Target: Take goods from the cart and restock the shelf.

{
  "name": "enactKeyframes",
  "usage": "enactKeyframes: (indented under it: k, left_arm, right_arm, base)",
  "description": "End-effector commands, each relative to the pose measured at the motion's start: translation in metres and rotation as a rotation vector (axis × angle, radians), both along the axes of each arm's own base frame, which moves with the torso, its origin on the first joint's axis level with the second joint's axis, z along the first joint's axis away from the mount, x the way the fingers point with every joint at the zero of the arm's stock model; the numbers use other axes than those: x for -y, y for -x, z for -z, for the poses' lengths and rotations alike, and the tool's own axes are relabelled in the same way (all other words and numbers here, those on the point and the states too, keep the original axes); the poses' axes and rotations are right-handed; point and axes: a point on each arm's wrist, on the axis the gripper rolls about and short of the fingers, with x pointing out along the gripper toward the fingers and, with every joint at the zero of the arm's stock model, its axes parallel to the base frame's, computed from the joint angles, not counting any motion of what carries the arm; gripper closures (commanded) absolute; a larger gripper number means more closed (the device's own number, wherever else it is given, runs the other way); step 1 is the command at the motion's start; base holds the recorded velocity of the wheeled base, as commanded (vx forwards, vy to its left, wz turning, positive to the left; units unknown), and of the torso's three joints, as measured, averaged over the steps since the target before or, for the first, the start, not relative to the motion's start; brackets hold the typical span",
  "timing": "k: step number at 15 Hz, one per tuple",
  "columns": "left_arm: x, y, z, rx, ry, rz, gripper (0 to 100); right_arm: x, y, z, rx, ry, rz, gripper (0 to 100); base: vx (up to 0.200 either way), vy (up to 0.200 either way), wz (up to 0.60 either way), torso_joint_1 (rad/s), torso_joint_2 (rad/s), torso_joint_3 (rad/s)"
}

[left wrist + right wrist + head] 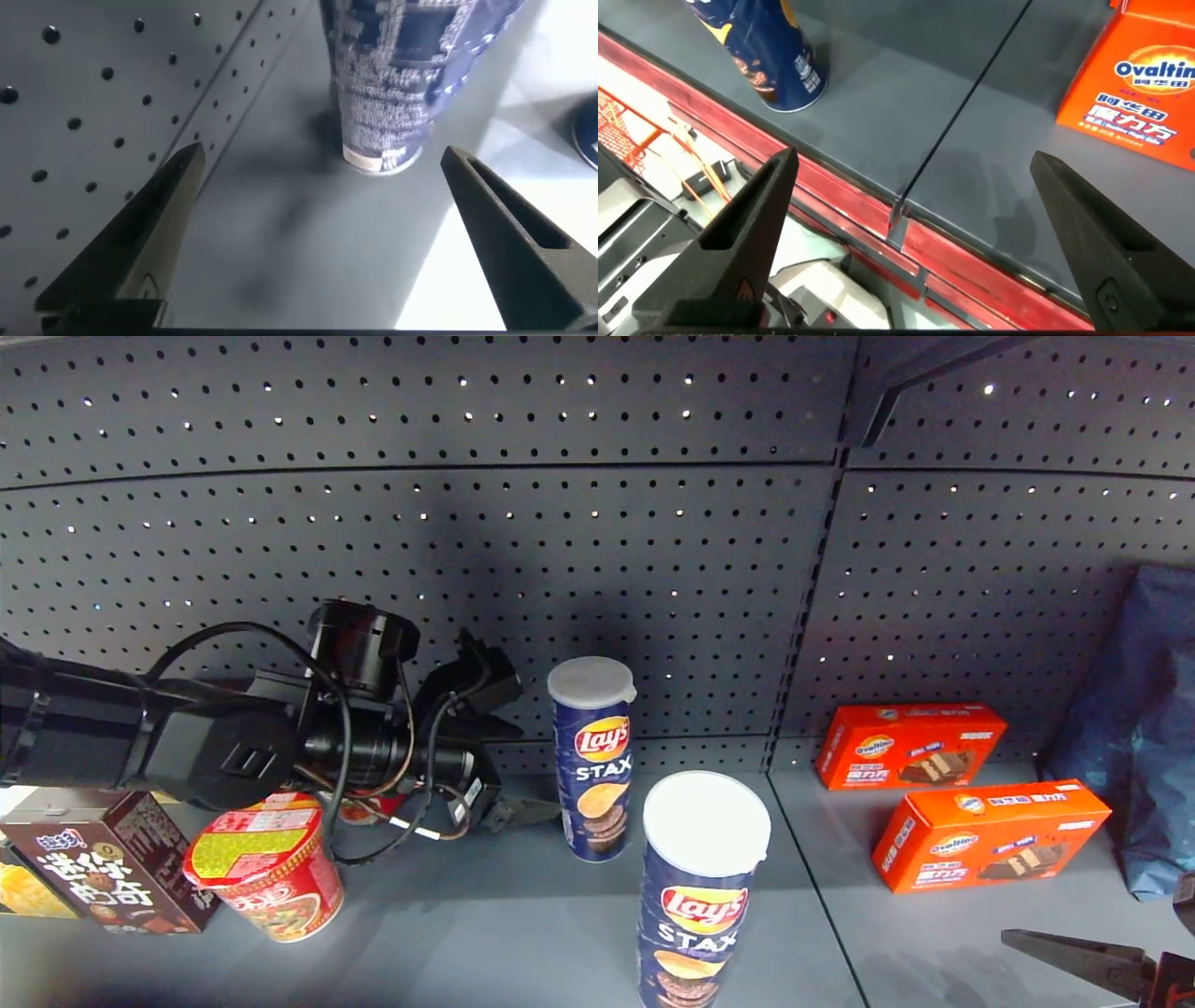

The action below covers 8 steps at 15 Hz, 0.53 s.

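Two tall blue chips cans with white lids stand upright on the grey shelf (pixel 485 924). The back can (pixel 593 761) is near the pegboard; the front can (pixel 700 887) is closer to the shelf edge. My left gripper (pixel 532 812) lies low over the shelf just left of the back can. It is open and empty, and that can's base (pixel 383 103) stands just beyond its fingertips (pixel 177 187). My right gripper (pixel 1036 943) hovers at the shelf's front right, open and empty (pixel 915 163), with the front can (pixel 771 51) off to one side.
A red cup of noodles (pixel 266 873) and a brown box (pixel 112 859) stand under my left arm. Two orange boxes (pixel 910 742) (pixel 990 835) and a blue bag (pixel 1139 728) fill the right bay. The pegboard wall (pixel 560 523) closes the back. The shelf's front edge has a red strip (pixel 831 215).
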Motion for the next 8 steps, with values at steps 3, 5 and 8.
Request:
enactKeyframes:
  k: [3,5,8]
  left_arm:
    - [0.006,-0.009,0.007,0.007,0.009,-0.022,0]
    - [0.008,-0.012,0.006,0.014,0.01,-0.023,0]
    - [0.01,-0.018,0.009,0.016,0.004,-0.039,0]
  right_arm:
    - [-0.001,-0.001,0.001,-0.008,0.004,-0.002,0]
    - [-0.001,-0.001,0.001,-0.008,0.006,-0.004,0]
    - [0.0,0.0,0.002,-0.011,0.006,-0.005,0]
  base:
    - [0.0,0.0,0.0,0.0,0.0,0.0]
    - [0.0,0.0,0.0,0.0,0.0,0.0]
    - [0.0,0.0,0.0,0.0,0.0,0.0]
